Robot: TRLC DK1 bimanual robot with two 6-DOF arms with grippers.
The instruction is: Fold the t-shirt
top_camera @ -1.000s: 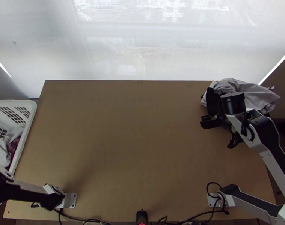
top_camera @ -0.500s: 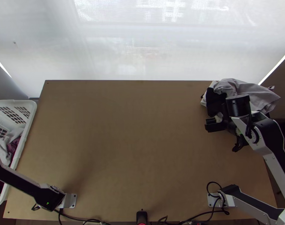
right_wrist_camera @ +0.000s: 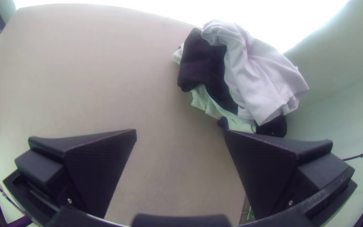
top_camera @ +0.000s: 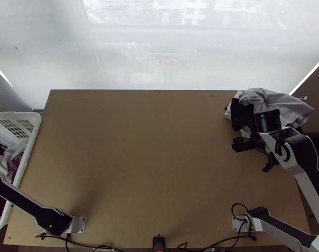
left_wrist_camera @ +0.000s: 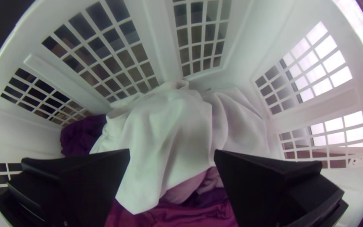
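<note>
Left wrist view: left gripper (left_wrist_camera: 172, 153) spread above white cloth (left_wrist_camera: 169, 126) in basket (left_wrist_camera: 154, 33); best pinch one high fold, sparing purple clothes (left_wrist_camera: 181, 216).

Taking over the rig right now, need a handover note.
Left claw: open, empty, over the laundry basket.
Right claw: open, empty, near the clothes pile at the table's far right corner.
White cloth: bunched in the basket on purple clothes; can't confirm it's the t-shirt.
Done: no fold under way.
Left: probably grab a shirt from the basket, spread, fold.
</note>
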